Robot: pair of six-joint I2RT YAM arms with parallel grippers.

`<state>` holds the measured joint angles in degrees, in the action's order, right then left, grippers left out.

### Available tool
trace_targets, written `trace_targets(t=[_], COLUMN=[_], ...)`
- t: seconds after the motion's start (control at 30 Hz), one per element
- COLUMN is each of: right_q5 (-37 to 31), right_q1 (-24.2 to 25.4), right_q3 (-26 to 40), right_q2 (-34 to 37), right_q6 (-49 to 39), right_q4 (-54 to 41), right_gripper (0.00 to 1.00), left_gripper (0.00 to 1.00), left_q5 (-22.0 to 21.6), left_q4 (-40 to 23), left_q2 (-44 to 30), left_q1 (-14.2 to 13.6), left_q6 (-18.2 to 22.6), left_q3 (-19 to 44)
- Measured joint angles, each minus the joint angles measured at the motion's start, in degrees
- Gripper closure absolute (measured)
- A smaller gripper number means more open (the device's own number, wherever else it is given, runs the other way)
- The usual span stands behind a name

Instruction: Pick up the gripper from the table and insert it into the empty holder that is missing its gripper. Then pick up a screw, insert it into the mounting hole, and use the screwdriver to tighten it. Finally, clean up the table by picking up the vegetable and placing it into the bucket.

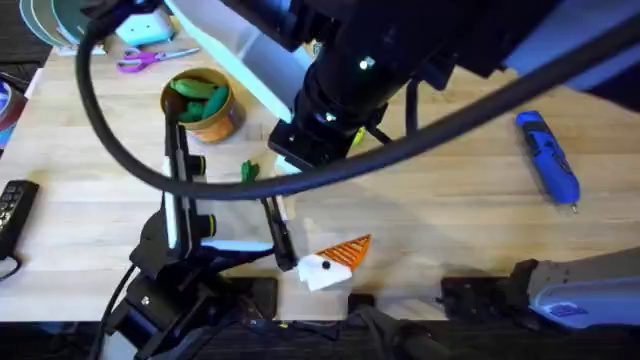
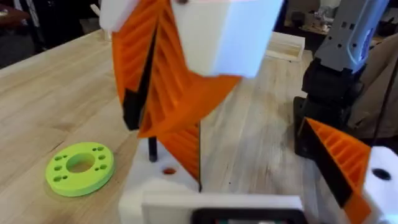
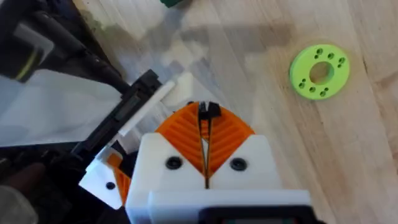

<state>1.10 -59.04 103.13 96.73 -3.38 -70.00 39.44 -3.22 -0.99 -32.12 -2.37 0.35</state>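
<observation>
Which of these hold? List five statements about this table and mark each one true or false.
1. The blue screwdriver lies on the table with no arm touching it. True.
2. The bucket is empty. False: larger green vegetables lie inside it.
3. The small vegetable lies on the wood outside the bucket. True.
4. The right end effector has its orange pads spread wide. False: the pads are pressed together.
5. The green ring stands on edge against the bucket. False: it lies flat on the bare wood.
</observation>
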Motion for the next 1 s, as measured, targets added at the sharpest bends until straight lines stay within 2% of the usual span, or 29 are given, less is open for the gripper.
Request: trace_targets(t=[1.0], right_q5=[0.98], right_q1=[-0.57], right_q3=[0.0], right_q2=[-0.55], right_q6=[1.49], right_q4=[-0.62], right_gripper=[0.994], left_gripper=[0.009], left_q5=[0.0], left_q4=[0.0], left_q2=[0.0], left_q1=[0.0], left_q6=[0.02], left_q3=[0.01])
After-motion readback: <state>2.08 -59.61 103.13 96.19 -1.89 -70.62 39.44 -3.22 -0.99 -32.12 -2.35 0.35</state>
